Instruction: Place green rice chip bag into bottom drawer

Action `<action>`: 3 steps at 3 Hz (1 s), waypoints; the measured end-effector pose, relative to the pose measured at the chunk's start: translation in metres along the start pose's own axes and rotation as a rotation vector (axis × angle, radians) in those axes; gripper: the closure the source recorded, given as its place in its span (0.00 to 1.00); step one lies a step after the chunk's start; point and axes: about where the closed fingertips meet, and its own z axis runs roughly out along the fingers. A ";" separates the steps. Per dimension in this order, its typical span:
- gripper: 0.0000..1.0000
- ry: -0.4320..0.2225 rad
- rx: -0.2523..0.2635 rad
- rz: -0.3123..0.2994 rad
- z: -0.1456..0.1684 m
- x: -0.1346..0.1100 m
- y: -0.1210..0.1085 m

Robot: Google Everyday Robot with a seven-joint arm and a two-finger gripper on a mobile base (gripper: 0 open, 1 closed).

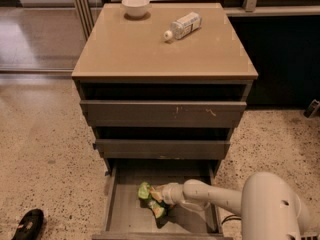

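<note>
So the gripper (160, 196) is down inside the bottom drawer (125, 206), right up against the green rice chip bag (145, 190). The claw is clamped on it, though its tip blends into the bag. The bag is crumpled: bright green foil with a tan patch showing, one end poking out left of the claw and another bit lower down. It hangs just above the drawer floor about mid-width, a bit toward the front. The drawer is pulled well out, with bare grey floor on the bag's left up to the thin side wall. The white arm (215, 196) comes in from the right over the front right corner. The middle drawer (162, 148) overhangs the back part. Up top there's a bottle (184, 26) and a white bowl (136, 6).
</note>
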 end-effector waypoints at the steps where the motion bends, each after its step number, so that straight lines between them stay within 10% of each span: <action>1: 1.00 0.025 -0.006 0.040 0.014 0.018 -0.012; 3: 0.58 0.024 -0.004 0.040 0.015 0.018 -0.014</action>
